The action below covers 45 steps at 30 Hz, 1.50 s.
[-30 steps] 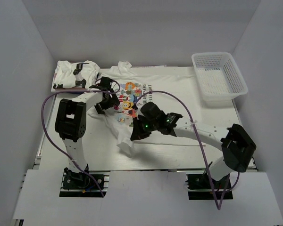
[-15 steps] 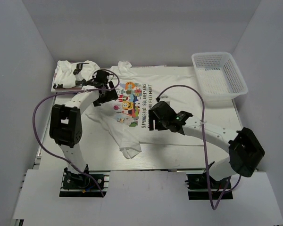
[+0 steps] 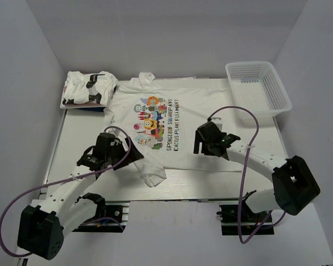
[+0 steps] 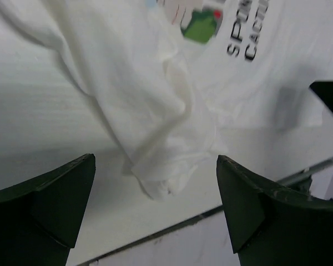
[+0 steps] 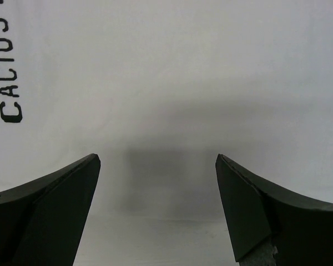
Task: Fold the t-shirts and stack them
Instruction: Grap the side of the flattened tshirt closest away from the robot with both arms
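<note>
A white t-shirt with a colourful cartoon print and dark lettering [image 3: 177,119] lies spread across the table's middle. Its near-left sleeve [image 3: 154,175] is bunched up. My left gripper [image 3: 132,157] hovers just left of that sleeve, open and holding nothing. In the left wrist view the crumpled sleeve [image 4: 166,172] lies between and beyond the wide-apart fingers of the left gripper [image 4: 155,159]. My right gripper [image 3: 198,141] stands open over the shirt's right part. In the right wrist view flat cloth [image 5: 183,66] shows under the empty right gripper [image 5: 157,158]. A folded t-shirt with black marks [image 3: 89,88] lies at the back left.
A white mesh basket [image 3: 258,91] stands at the back right corner of the table [image 3: 211,183]. The table's front edge [image 4: 211,213] runs close below the bunched sleeve. Grey walls close in the left, right and back sides.
The right gripper opened, let go of the shirt and drew back to the right. The left arm swung from the shirt's far left down to the near-left sleeve. The shirt now lies flatter.
</note>
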Each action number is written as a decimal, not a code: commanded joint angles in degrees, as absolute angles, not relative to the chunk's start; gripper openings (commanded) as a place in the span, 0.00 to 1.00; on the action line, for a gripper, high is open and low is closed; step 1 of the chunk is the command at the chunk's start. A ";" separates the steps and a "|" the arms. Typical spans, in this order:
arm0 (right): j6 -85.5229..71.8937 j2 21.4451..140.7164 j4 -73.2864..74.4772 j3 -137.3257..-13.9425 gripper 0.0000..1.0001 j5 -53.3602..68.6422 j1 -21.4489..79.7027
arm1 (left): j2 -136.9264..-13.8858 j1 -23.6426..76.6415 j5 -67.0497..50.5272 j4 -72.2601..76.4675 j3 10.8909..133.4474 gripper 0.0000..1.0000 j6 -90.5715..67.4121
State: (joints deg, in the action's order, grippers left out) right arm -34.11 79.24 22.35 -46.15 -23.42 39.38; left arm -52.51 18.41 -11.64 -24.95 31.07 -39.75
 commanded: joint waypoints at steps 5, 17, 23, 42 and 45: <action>-34.37 74.45 17.59 -41.67 0.90 -14.18 34.81 | -59.66 27.84 -14.69 -22.15 30.93 1.00 -43.95; -33.13 72.69 15.56 -38.94 0.90 -10.11 30.76 | -76.20 40.07 -1.78 -33.96 41.30 0.00 -46.92; -33.05 71.81 14.50 -37.09 0.90 -9.67 30.23 | -71.46 41.22 10.53 -57.33 48.94 0.00 -57.27; -32.17 75.76 12.22 -36.83 0.90 -6.15 29.79 | -95.95 38.85 25.13 -55.56 88.18 0.22 -31.93; -32.17 75.59 12.04 -36.47 0.90 -5.80 29.53 | -108.51 36.49 26.54 -54.49 101.18 0.75 -25.50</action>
